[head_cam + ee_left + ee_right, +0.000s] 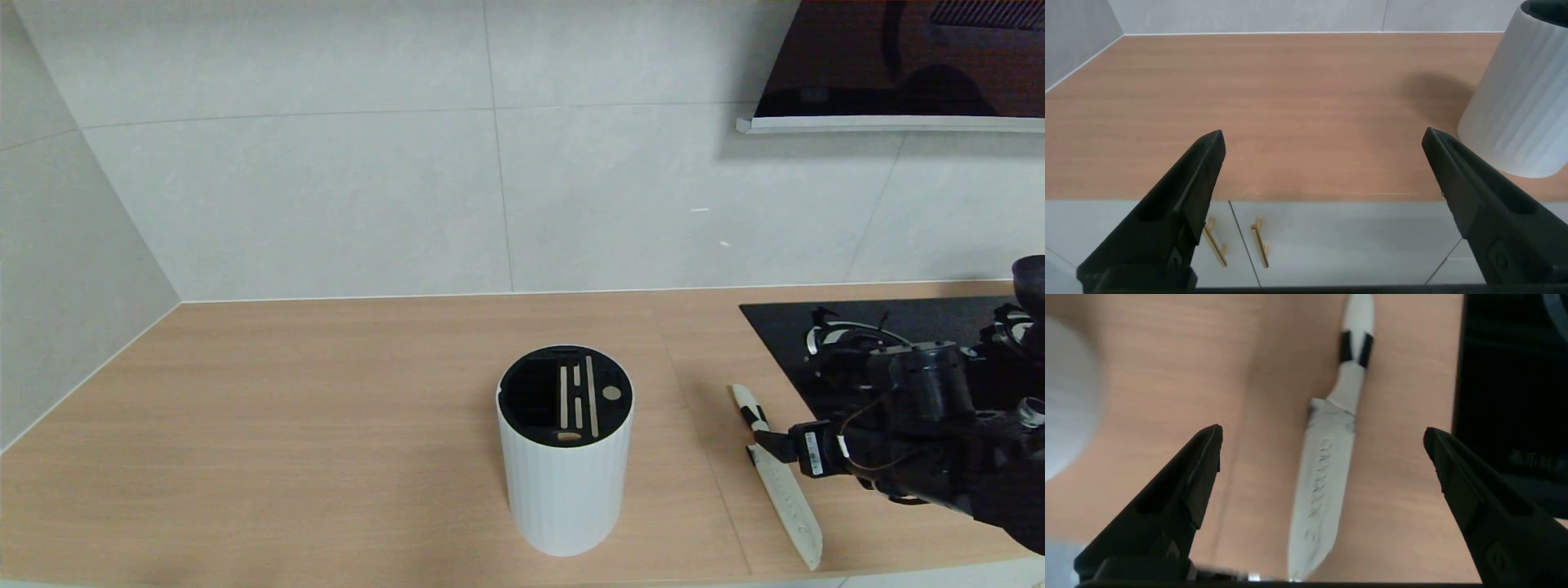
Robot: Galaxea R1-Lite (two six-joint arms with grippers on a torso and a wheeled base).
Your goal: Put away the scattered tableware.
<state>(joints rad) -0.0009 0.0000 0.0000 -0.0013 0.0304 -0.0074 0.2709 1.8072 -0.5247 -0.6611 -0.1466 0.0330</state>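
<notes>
At far left, left gripper (pixel 1323 212), fingers spread and holding nothing, over the front edge of the countertop (pixel 326 392), near the white slotted holder (pixel 565 465). At three o'clock from the holder, flat on the wood, the knife (pixel 785 494), handle toward eleven, tip toward five. Above it, right gripper (pixel 1323 514), fingers wide apart with the knife between them (contact impossible to judge). Looks like the grasp step: next, lower, pinch by the handle, lift, then thread a slot. Mind the black hob (pixel 784 327) at one o'clock, just beside the knife.

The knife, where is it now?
The knife lies on the counter at the head view's right, between the white holder and the black cooktop, under the right gripper.
</notes>
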